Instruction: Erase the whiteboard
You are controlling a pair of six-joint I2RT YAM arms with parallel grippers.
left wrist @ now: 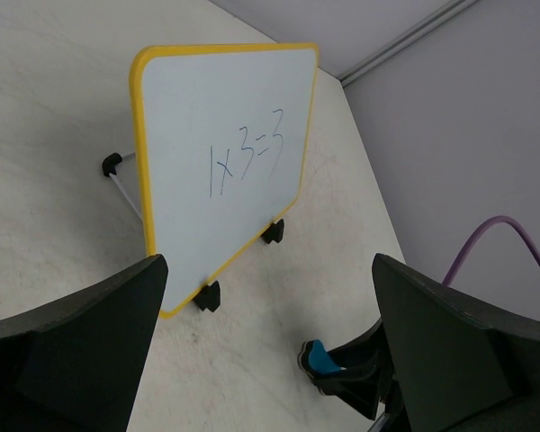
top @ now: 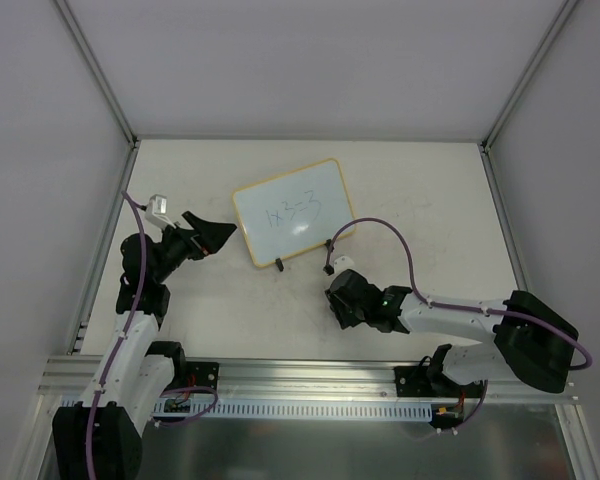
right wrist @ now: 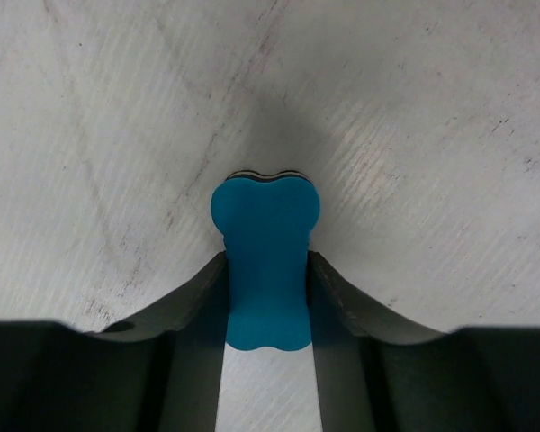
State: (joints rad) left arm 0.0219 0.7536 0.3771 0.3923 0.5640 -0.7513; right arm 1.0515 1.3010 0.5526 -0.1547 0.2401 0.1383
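Left of the whiteboard (top: 292, 212), which stands tilted on the table (top: 430, 200), my left gripper (top: 218, 236) gapes empty; in front of it my right gripper (right wrist: 266, 263) clamps a blue eraser (right wrist: 265, 211) that the top view hides

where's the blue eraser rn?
The blue eraser is pinched in the right gripper. In the top view, that gripper sits just near-right of the whiteboard, close to its clip feet.
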